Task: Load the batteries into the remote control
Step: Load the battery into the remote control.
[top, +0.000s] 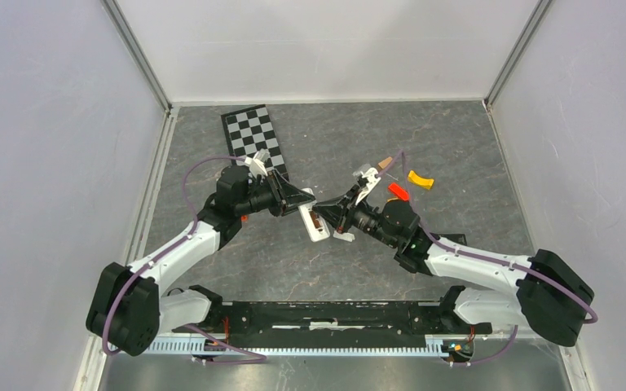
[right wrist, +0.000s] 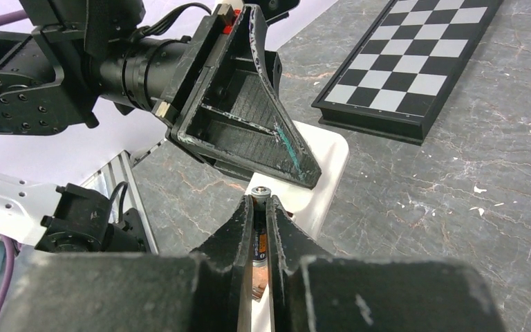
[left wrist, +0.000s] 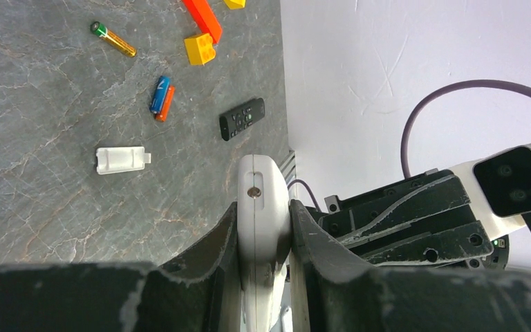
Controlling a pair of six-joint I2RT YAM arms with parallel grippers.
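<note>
Above mid-table, we see our left gripper (left wrist: pixel 263 207) clamped on the white remote (left wrist: pixel 263 176) and our right gripper (right wrist: pixel 261 205) pinching a battery (right wrist: pixel 261 191), its tip just beside the white remote, its label too hidden to read. A gold battery (left wrist: pixel 113 39), a blue battery (left wrist: pixel 160 93) and an orange battery (left wrist: pixel 166 104) lie on the table (left wrist: pixel 41 207).

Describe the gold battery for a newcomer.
In the left wrist view, on the grey table, find the yellow brick. The gold battery lies alone to its left; unlike the blue battery touching the orange battery, it has a green tip.
</note>
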